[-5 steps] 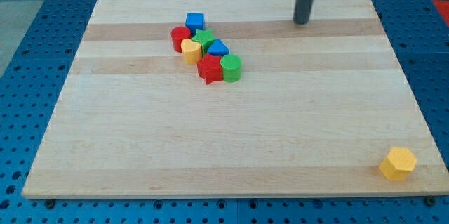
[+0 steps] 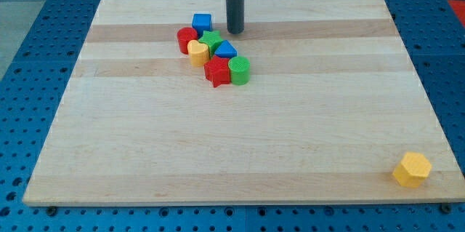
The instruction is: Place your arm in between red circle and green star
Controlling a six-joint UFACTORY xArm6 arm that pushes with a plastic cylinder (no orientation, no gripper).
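Note:
The red circle (image 2: 186, 39) and the green star (image 2: 211, 41) sit in a tight cluster at the board's upper middle, with the yellow heart (image 2: 197, 53) touching both from below. My tip (image 2: 235, 31) stands on the board just right of the cluster, right of the blue cube (image 2: 202, 22) and up-right of the green star. It touches no block.
The cluster also holds a blue triangle (image 2: 226, 49), a red star (image 2: 217, 71) and a green cylinder (image 2: 239, 70). A yellow hexagon (image 2: 412, 169) sits alone near the bottom right corner of the wooden board (image 2: 240, 137).
My tip has moved left along the top of the board, from the upper right to just right of the cluster. No block has moved.

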